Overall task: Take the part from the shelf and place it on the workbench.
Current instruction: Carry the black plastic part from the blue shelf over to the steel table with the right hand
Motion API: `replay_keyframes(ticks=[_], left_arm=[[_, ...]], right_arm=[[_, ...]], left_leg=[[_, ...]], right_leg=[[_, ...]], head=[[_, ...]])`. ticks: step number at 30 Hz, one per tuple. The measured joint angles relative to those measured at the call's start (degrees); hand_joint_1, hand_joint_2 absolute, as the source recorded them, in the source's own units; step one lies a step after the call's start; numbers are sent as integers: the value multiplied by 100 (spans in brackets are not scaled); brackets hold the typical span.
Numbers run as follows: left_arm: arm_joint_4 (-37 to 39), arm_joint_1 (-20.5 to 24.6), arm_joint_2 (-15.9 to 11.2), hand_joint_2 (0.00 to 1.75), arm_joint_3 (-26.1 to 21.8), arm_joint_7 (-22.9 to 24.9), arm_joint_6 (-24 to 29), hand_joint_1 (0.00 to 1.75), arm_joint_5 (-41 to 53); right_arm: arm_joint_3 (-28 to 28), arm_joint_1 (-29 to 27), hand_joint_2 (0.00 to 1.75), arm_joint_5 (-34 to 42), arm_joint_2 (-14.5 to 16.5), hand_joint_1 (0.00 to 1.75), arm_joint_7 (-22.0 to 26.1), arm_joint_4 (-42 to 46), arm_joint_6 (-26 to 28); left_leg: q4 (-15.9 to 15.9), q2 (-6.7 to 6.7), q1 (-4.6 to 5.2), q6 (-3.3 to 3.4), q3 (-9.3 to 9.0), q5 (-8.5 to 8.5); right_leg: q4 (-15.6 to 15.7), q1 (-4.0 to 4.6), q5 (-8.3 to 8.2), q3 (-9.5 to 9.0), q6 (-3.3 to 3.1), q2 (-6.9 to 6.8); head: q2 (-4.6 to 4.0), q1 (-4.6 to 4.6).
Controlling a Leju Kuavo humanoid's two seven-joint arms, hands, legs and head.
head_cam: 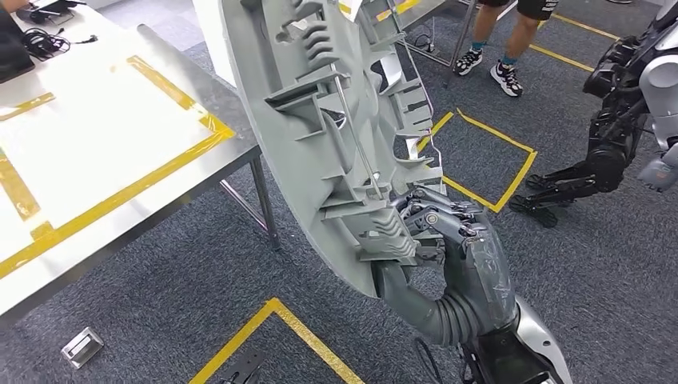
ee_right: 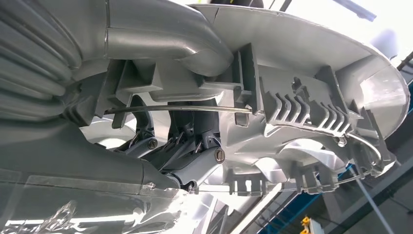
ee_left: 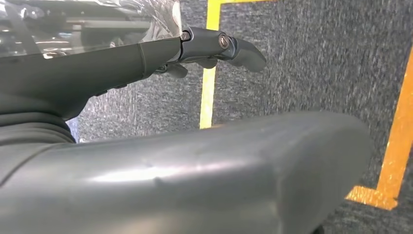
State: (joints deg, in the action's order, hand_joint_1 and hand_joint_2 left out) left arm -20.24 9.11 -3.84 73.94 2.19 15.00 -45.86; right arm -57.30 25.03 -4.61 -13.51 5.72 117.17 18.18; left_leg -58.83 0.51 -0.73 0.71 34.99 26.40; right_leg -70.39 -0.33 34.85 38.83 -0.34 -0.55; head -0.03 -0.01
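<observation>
The part (head_cam: 320, 104) is a large grey plastic panel with ribs and clips on the side facing me, standing nearly upright in the middle of the head view. My right hand (head_cam: 452, 248) grips its lower edge, thumb along the rim and fingers curled into the ribs. The right wrist view shows the same part (ee_right: 311, 97) close up, with the dark fingers (ee_right: 195, 161) hooked behind a thin metal rod. The workbench (head_cam: 104, 136) lies to the left, white-topped with yellow tape lines. My left hand (ee_left: 146, 146) hangs over the carpet with nothing in it, its fingers (ee_left: 214, 46) stretched out.
A bench leg (head_cam: 266, 200) stands close to the part's left edge. Black cables (head_cam: 44, 40) lie at the bench's far corner. On the floor are a small metal piece (head_cam: 82, 346) and yellow tape squares (head_cam: 488, 160). Another robot (head_cam: 624, 120) crouches at right; a person's legs (head_cam: 500, 48) stand beyond.
</observation>
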Motion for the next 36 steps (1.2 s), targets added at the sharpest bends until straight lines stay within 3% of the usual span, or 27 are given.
replay_keyframes(ticks=[1,2,3,5,7,10,12,14,16,17,18,19,21,23,25,27,29,31,32,33,34,36], left_arm=[[1,-1,-1,175,0,0,-1,0,1],[1,-4,-1,175,1,0,-3,0,1],[1,-6,-1,175,1,0,-4,0,1],[1,-4,1,175,1,0,-5,0,1],[1,0,10,175,0,0,-7,0,1],[1,-15,21,175,1,1,-9,0,3],[2,-24,20,175,1,1,-10,0,3],[3,-17,20,175,1,-1,-10,0,3],[3,-13,23,175,1,0,-10,0,3],[4,-18,21,175,1,1,-10,0,3],[5,-22,18,175,1,2,-10,0,3],[7,-24,13,175,1,2,-10,0,3],[9,-18,5,175,1,1,-10,0,2],[9,-8,7,175,1,-3,-9,0,2],[9,-14,8,175,1,-3,-8,0,4],[11,-22,5,175,0,1,-7,0,7],[16,-12,1,175,-1,1,-3,0,13],[18,-7,-1,175,-2,1,-1,0,21],[19,-9,-1,175,-1,3,-1,0,25],[19,-11,-1,175,-1,5,-2,0,26],[19,-12,-1,175,-1,7,-1,0,28],[19,-8,2,175,-1,10,2,0,38]], right_arm=[[-1,-3,175,0,-1,175,0,-1,0],[-2,-6,175,0,-3,175,0,-1,0],[-2,-8,175,0,-4,175,0,-2,0],[-1,-8,175,0,-6,175,1,-2,0],[-1,-5,175,0,-6,175,3,-2,0],[2,0,175,0,-5,175,9,-1,0],[3,4,175,0,-1,175,9,-1,1],[3,6,175,0,3,175,10,-1,2],[1,6,175,0,3,175,13,-2,2],[-1,4,175,0,3,175,13,-2,2],[-3,2,175,0,3,175,13,-2,1],[-3,0,175,0,3,175,13,-2,1],[-4,-2,175,0,3,175,11,-1,0],[-2,-1,175,0,3,175,14,0,1],[-1,0,175,0,3,175,18,-1,2],[1,0,175,0,3,175,20,-1,2],[3,-2,175,0,2,175,26,-1,2],[1,-6,175,0,-1,175,34,-2,2],[-1,-9,175,0,-3,175,36,-3,2],[-1,-11,175,0,-4,175,36,-3,2],[-1,-13,175,0,-5,175,36,-4,2],[1,-14,175,0,-7,175,40,-4,2]], left_leg=[[-1,34,9,6,0,1],[-1,73,19,8,-1,2],[-2,115,26,8,-3,2],[-3,206,28,6,-10,2],[-8,283,28,-24,8,-5],[7,372,-5,-125,46,-31],[-68,313,-12,-180,85,45],[-538,153,-11,-220,282,321],[-1269,62,-20,-270,602,626],[-1491,47,-28,-292,703,675],[-1497,36,-35,-310,706,616],[-1273,15,-44,-322,594,458],[-530,-111,-37,-331,221,141],[-100,-208,-4,-259,4,49],[-65,-175,21,-153,0,56],[-48,-119,6,-78,4,36],[-35,-61,-11,-20,2,20],[-37,4,2,3,5,19],[-38,41,12,7,5,19],[-40,82,21,8,4,19],[-41,126,27,8,2,19],[-42,213,29,2,2,16]], right_leg=[[-345,1,103,187,-4,10],[-518,2,99,299,-15,13],[-459,5,-20,302,-37,20],[237,16,-464,23,-104,99],[921,33,-730,-281,-158,231],[1135,63,-752,-365,-190,245],[1214,50,-788,-413,-233,172],[1272,30,-807,-469,-272,83],[1260,29,-788,-485,-286,-2],[1248,28,-775,-486,-285,-42],[1235,24,-762,-487,-276,-77],[1217,19,-746,-489,-260,-107],[1168,20,-700,-491,-210,-165],[1119,42,-668,-474,-152,-212],[1110,51,-665,-465,-106,-263],[1044,32,-589,-445,-50,-231],[594,13,-313,-247,-10,-88],[-155,5,2,116,-8,0],[-417,6,59,258,-15,9],[-482,8,6,312,-32,14],[-325,11,-147,260,-60,27],[422,29,-554,-68,-138,134]], head=[[0,8],[0,13],[0,15],[0,23],[0,29],[0,35],[0,28],[-1,4],[-1,-17],[-1,-24],[-1,-32],[-1,-40],[0,-55],[1,-64],[0,-59],[0,-45],[0,-16],[-1,11],[-1,15],[-1,18],[-2,21],[-1,31]])
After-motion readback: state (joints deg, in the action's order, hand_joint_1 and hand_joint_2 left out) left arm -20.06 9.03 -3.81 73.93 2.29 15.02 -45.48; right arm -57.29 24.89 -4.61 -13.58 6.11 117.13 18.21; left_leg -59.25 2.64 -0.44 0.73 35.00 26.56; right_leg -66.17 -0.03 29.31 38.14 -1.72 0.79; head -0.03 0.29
